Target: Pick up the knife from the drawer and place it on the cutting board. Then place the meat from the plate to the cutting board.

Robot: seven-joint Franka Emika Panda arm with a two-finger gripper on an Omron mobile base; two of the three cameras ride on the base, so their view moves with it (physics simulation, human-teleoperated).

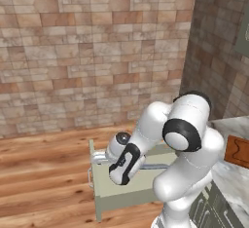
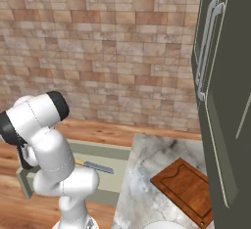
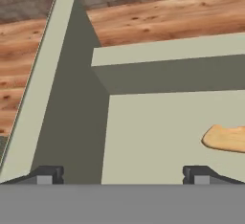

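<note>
- Pincer spread wide, holding nothing; dark fingertips standing far apart at bottom of hand view, hovering over a corner of the drawer.
- Knife: light tan wooden handle with rounded end, entering from right edge of hand view, lying flat on pale green drawer floor, well to the side of the fingertips and apart from them. Blade cut off by frame edge there.
- Right base view adds the blade: short grey-blue strip lying flat on drawer floor, just beside the white arm, with a sliver of tan handle next to it. Whole knife resting inside the open drawer.
- Drawer: wide, shallow, sage-green walls, paler inside, pulled out over wooden floor. Left base view shows its front panel with small metal bar handle and the arm reaching down into it; hand seen from behind there, so jaw spacing not legible from that side.
- Cutting board: reddish-brown, rectangular, groove near edge, flat on marble counter, clearest in right base view; cropped to a corner at right edge of left base view.
- Plate: white rim barely visible at bottom edge of right base view, near the board.
- Tall dark cabinet with long handles at right of right base view; brick wall behind.
</note>
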